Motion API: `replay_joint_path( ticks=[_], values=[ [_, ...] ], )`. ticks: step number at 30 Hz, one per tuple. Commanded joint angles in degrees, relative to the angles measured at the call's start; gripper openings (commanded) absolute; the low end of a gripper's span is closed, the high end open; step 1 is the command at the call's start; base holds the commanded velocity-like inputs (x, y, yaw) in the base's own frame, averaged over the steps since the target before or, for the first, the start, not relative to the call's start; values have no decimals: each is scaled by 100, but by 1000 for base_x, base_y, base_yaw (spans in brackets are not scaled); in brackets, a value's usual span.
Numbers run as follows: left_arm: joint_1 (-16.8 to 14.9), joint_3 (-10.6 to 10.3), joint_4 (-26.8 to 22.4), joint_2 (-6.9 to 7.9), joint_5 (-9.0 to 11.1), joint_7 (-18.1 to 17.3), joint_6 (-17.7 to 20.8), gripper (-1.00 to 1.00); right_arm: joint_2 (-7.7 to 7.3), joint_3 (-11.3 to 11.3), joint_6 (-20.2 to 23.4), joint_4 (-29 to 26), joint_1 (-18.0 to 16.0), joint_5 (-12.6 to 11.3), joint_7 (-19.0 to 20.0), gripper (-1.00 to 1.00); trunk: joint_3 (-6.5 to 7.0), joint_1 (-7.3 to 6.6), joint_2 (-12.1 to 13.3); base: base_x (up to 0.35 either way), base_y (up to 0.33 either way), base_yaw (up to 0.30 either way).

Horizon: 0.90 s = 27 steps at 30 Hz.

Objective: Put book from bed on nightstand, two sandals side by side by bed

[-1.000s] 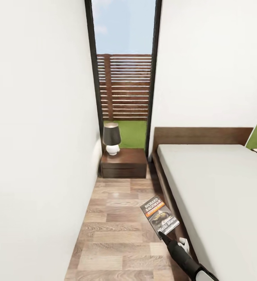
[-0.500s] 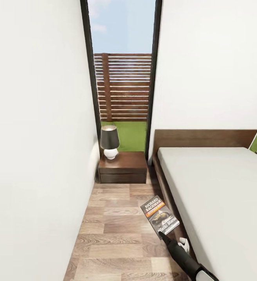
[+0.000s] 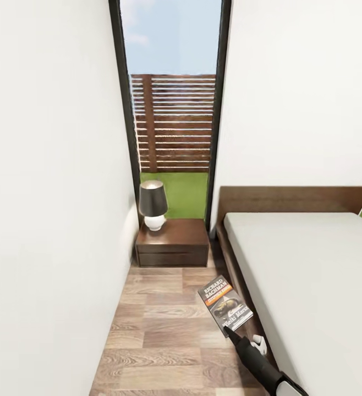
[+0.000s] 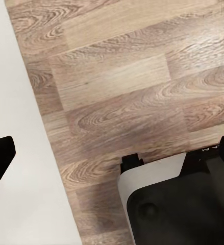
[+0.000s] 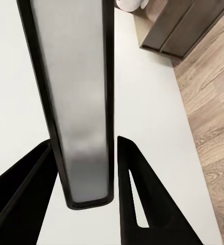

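The book (image 3: 227, 304) is a dark paperback with an orange band. It hangs over the wood floor beside the bed (image 3: 307, 286), and my right gripper (image 3: 229, 329) is shut on its lower edge. In the right wrist view the book (image 5: 76, 92) stands edge-on between the two black fingers (image 5: 137, 194). The nightstand (image 3: 173, 245) stands ahead against the window wall, between the left wall and the bed's headboard (image 3: 291, 199). My left gripper (image 4: 112, 153) hangs open over bare floor with nothing in it. The sandals are out of view.
A lamp (image 3: 152, 204) with a dark shade and white base stands on the left part of the nightstand's top. The floor strip (image 3: 164, 335) between the white left wall (image 3: 49, 220) and the bed frame is narrow. Part of my own base (image 4: 178, 204) shows under the left wrist.
The whole head view has shifted: the nightstand and lamp look a little nearer and lower. The book stays held in my right gripper in the same place in the picture.
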Motion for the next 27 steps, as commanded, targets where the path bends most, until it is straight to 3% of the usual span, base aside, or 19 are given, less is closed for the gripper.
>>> replay_joint_path(
  ticks=[1,27],
  values=[
    [-1,1,-15,2,-60,-26,32,100,-3,18,55,-2,-6,-68,18,-100,-12,7,-12,335,0,0],
    [-1,1,-16,2,-60,-18,26,100,6,18,55,-2,-5,-68,15,-100,-12,7,-12,335,0,0]
  ],
)
